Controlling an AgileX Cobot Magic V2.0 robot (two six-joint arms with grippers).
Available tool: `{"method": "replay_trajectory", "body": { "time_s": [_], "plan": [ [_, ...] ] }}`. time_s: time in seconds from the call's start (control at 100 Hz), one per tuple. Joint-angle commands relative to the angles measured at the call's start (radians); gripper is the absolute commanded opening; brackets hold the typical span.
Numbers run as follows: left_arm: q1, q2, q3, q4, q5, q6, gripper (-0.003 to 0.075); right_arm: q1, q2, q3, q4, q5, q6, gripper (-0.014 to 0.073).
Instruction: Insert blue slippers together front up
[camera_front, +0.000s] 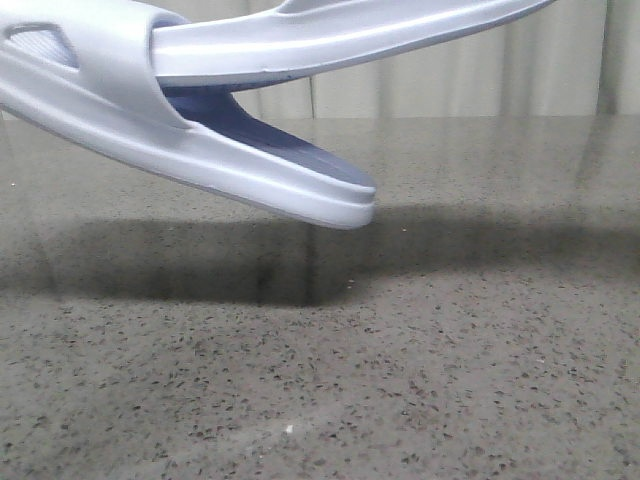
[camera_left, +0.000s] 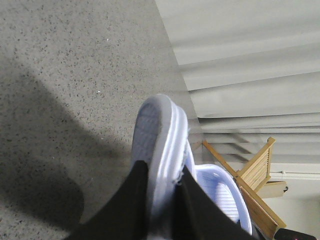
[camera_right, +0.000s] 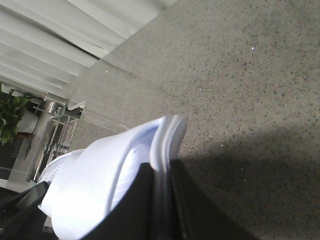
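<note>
Nesting the two blue slippers is the step in hand: in the front view the right slipper is sliding under the strap of the left slipper, both held clear above the speckled bench. The left gripper is clamping its slipper's sole edge; the right gripper is pinching its own likewise. Next, I judge, pushing deeper is needed.

Pale blue slippers, speckled grey table
</note>
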Motion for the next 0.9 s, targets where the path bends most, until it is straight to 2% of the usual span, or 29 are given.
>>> {"method": "replay_trajectory", "body": {
  "time_s": [0.0,0.28,0.48,0.89],
  "plan": [
    [-0.006,0.015,-0.032,-0.11,0.106,-0.004,0.0026,0.009,-0.01,-0.032,0.063,0.17,-0.033,-0.0107],
    [-0.006,0.025,-0.032,-0.324,0.184,0.119,0.0026,0.009,-0.01,-0.032,0.063,0.202,-0.052,-0.0107],
    [-0.006,0.025,-0.032,-0.412,0.225,0.124,0.0026,0.009,-0.01,-0.032,0.068,0.226,-0.065,-0.0107],
    [-0.006,0.025,-0.034,-0.418,0.251,0.126,0.0027,0.009,-0.01,-0.032,0.097,0.261,-0.106,-0.0107]
  ]
}}
